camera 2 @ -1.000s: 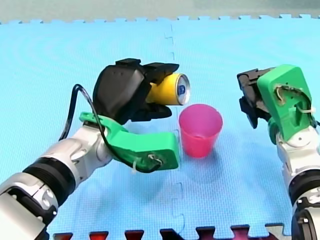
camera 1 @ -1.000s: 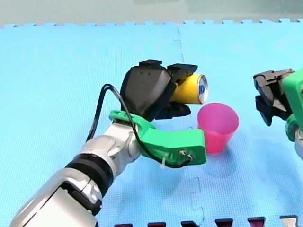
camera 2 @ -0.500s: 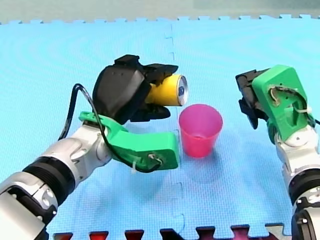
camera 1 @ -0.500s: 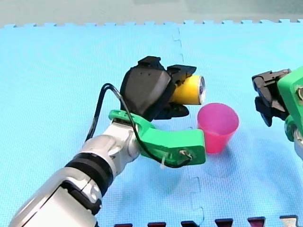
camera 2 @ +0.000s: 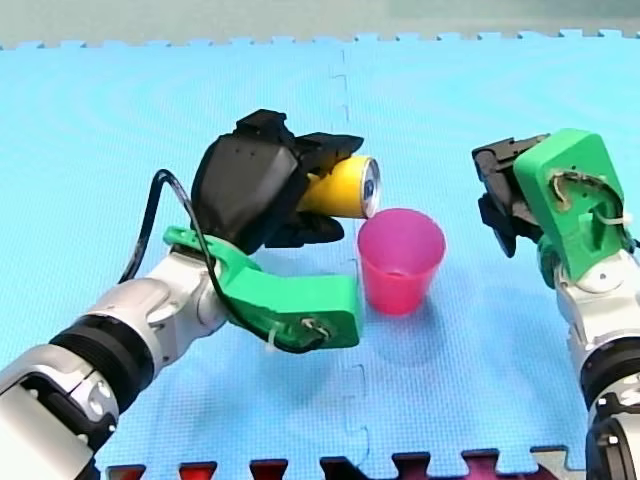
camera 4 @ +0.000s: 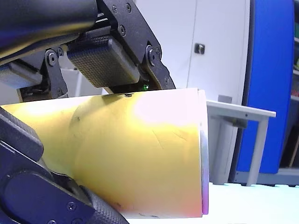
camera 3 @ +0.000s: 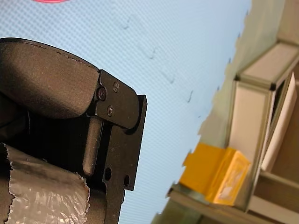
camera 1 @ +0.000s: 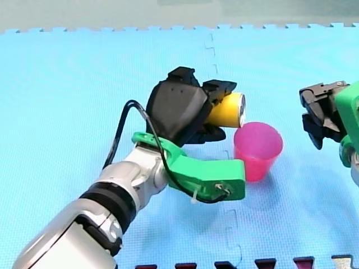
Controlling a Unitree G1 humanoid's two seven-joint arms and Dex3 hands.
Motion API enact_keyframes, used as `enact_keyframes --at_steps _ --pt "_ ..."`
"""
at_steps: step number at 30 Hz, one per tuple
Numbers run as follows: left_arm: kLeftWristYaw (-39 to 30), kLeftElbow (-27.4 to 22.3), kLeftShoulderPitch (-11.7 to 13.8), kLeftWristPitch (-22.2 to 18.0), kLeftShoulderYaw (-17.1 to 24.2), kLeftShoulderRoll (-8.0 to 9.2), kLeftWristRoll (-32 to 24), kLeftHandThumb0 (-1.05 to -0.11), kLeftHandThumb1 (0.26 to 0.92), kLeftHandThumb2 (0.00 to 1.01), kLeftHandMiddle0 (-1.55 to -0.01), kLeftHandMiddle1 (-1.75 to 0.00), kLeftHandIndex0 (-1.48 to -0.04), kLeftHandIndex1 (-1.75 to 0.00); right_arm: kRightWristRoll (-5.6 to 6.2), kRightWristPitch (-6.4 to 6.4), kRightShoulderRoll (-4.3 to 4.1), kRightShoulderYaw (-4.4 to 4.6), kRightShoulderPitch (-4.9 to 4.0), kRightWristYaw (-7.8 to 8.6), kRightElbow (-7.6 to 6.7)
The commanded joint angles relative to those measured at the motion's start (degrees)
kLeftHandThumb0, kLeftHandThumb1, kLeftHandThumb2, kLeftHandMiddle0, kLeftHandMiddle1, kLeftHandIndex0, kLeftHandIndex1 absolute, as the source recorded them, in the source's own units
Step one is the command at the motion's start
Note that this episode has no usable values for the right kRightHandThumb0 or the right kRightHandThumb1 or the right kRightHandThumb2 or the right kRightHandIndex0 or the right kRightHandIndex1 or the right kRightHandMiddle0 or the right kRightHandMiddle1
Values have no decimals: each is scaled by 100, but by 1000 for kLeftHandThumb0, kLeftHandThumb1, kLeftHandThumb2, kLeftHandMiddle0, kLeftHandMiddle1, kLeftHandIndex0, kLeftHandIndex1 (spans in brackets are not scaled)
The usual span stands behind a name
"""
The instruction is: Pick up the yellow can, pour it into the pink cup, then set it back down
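1. The left hand [camera 1: 185, 109] is clamped on the yellow can [camera 1: 227, 109] and covers most of its body. Only the end nearest the pink cup [camera 1: 258, 148] shows beyond the black fingers.
2. The can is held off the mat, tipped almost level, with its silver top facing the cup and sitting just over the cup's rim on the left arm's side. Whether can and rim touch cannot be told.
3. The can's opening is hard to make out.
4. In the second wrist view a ribbed finger pad [camera 4: 100, 63] presses on the can's yellow wall [camera 4: 140, 154].
5. The right hand [camera 1: 322, 112] hovers well to the other side of the cup, cut off by the picture's edge. Whether it is open or closed cannot be told.
6. A green bracket [camera 1: 207, 176] on the left wrist hides the cup's lower left side, and a black cable [camera 1: 120, 131] loops from it.
7. The cup stands upright on a blue foam mat [camera 1: 84, 84] of interlocking tiles. Red teeth [camera 2: 400, 468] show at its near edge, cut off.
8. The first wrist view shows a black hand part [camera 3: 117, 107], the mat's toothed border and a shelf unit [camera 3: 254, 116] holding a yellow box [camera 3: 219, 175].
9. Behind the can in the second wrist view stand white doors [camera 4: 219, 46], a grey table [camera 4: 238, 112] and a blue panel [camera 4: 271, 84].
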Motion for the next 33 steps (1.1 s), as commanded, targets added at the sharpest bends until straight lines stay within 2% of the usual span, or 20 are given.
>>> enact_keyframes --at_steps 1,4,9,12,14,16,19,21,25,30,33 --pt "39 -38 -70 26 -4 5 -11 -475 909 0 -695 -1417 -1195 -21 -12 -96 -55 12 24 5 -16" --pt "6 -69 -72 52 8 -1 -33 -473 909 0 -689 -1432 -1196 -22 -58 -141 -79 52 29 -46 -18" --pt "15 -115 -64 113 -4 -9 -24 -467 907 0 -680 -1450 -1196 -25 -270 -227 -153 226 29 -258 -33" --pt "6 -130 -70 139 -4 -8 -25 -464 907 0 -677 -1458 -1196 -27 -429 -206 -194 352 20 -452 -30" --pt "7 -135 -72 160 0 -8 -29 -462 907 0 -677 -1462 -1197 -29 -458 -143 -197 369 8 -525 -14" --pt "16 -131 -77 182 6 -8 -34 -460 906 0 -676 -1466 -1203 -33 -365 -29 -159 291 -7 -500 8" --pt "76 -98 -90 223 26 -4 -41 -458 904 0 -676 -1466 -1206 -37 -127 270 -70 104 -71 -365 26" --pt "131 -88 -92 223 30 8 -36 -456 902 0 -683 -1426 -1205 -40 -4 349 -33 16 -91 -266 15" --pt "212 -81 -90 224 17 18 -17 -454 898 0 -701 -1367 -1200 -44 130 365 -11 -76 -92 -113 2" --pt "345 -73 -61 211 112 9 -108 -450 896 0 -718 -1310 -1194 -48 156 373 -9 -110 -95 -76 7" --pt "504 -64 17 46 308 -14 -321 -446 895 0 -726 -1291 -1187 -47 175 337 -11 -144 -75 -52 17"
